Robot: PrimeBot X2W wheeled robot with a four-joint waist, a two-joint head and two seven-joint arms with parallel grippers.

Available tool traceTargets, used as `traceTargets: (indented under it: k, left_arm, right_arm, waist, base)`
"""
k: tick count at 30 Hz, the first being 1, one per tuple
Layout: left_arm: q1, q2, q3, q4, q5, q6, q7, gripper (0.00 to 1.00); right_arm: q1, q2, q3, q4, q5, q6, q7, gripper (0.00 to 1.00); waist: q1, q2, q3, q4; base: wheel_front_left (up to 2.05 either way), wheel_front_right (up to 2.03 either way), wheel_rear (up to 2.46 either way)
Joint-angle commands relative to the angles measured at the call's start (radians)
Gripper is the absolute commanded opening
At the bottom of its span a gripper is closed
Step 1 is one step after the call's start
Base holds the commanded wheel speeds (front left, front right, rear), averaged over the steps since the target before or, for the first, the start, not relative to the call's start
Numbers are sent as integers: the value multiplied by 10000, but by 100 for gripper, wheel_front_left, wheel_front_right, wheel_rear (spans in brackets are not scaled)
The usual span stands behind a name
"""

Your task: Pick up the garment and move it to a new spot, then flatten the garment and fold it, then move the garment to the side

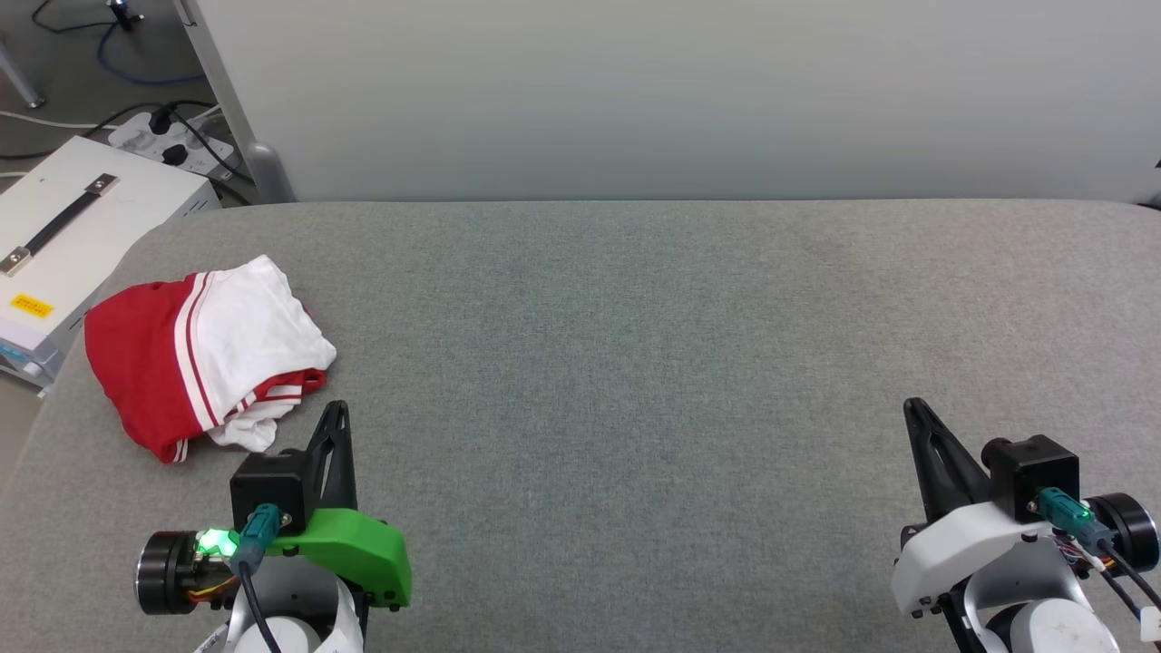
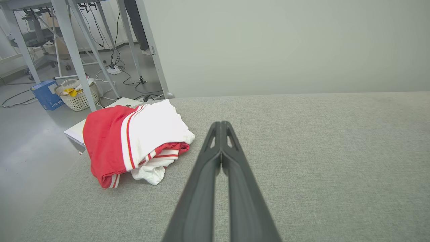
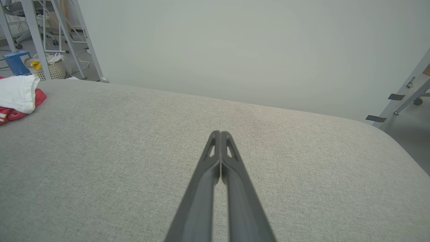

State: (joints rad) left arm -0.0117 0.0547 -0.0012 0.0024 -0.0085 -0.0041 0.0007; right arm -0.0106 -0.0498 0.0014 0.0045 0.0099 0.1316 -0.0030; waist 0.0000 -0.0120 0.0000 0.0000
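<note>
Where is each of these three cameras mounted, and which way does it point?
Head view: on the robot's head, looking forward and down at the grey fabric surface; shut left gripper lower left, shut right gripper lower right.
Left wrist view: on the left wrist, looking along its closed fingers toward the crumpled red-and-white garment.
Right wrist view: on the right wrist, looking along its fingers across the surface to a pale wall.
Shared: both wrist views catch the garment and a white basket.
</note>
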Motion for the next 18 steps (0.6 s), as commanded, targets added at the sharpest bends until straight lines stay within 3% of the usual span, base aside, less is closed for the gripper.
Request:
traceTargets:
  k: [1,18]
  left_arm:
    - [117,-45,12,-24,85,41,-7,0]
    - [117,-45,12,-24,85,41,-7,0]
  right_arm:
    - [106,-4,-14,-45,-99,-9,30,0]
    - [106,-4,-14,-45,-99,-9,30,0]
  waist:
    - [0,120,0,0]
    - [0,120,0,0]
  base:
    - [0,0,0]
    - [0,0,0]
